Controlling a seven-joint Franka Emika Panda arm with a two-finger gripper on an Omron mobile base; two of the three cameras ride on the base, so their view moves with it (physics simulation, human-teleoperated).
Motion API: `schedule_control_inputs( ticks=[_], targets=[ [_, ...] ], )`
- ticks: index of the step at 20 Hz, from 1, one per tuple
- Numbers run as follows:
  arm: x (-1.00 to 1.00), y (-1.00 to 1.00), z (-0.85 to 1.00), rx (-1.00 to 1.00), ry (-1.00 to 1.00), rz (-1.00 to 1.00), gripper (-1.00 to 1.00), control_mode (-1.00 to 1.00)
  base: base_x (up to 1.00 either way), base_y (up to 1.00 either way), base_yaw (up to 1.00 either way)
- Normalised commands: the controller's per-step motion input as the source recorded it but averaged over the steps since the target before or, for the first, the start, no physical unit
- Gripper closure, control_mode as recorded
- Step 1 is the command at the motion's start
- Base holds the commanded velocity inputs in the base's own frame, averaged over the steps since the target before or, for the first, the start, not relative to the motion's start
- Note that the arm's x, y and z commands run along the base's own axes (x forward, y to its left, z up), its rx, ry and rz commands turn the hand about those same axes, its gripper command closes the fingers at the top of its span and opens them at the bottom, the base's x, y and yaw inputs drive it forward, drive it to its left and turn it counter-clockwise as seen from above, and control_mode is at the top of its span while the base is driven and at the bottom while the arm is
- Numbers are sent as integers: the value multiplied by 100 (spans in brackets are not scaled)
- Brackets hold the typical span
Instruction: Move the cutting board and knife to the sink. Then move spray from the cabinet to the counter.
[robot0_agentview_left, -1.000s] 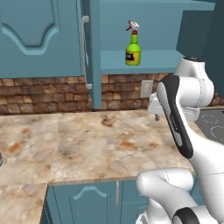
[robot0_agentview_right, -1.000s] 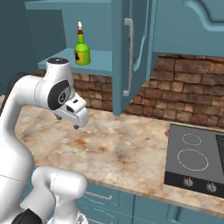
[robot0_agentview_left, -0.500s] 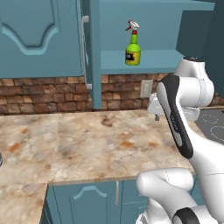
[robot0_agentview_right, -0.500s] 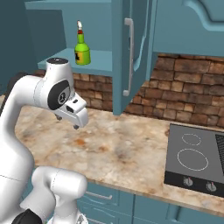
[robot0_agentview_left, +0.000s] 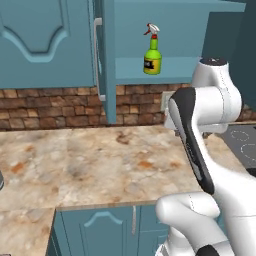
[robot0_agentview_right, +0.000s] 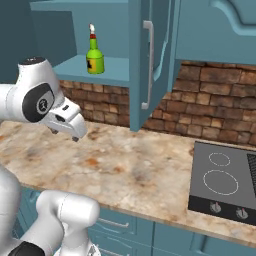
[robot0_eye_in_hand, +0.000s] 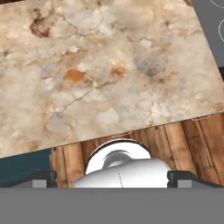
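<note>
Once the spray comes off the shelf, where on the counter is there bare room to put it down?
The counter is bare between the brick backsplash and its front edge, left of the cooktop. The open cabinet door hangs over the back strip, so the front middle is freer. The spray stands alone on its shelf.

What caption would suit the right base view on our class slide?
Green spray stands on the open cabinet shelf; the arm's open claw hangs above the bare counter.

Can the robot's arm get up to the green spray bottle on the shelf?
Probably yes. The cabinet door is swung open, and the spray stands alone near the shelf's front edge. The open tool hangs lower, over the counter, so it must rise.
</note>
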Motion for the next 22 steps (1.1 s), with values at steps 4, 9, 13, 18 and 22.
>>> schedule_control_inputs(
  ticks=[4, 9, 13, 18, 22],
  targets=[
    [-30, 15, 60, -21, -21, 0, -100, -100, 0, 0, 0],
    [6, -23, 66, 13, -25, 0, -100, -100, 0, 0, 0],
    [24, -28, 63, 24, -11, 0, -100, -100, 0, 0, 0],
    [46, 5, 56, 5, -19, 2, -100, -100, 0, 0, 0],
    [31, 4, 65, 0, -44, 5, -100, -100, 0, 0, 0]
  ],
)
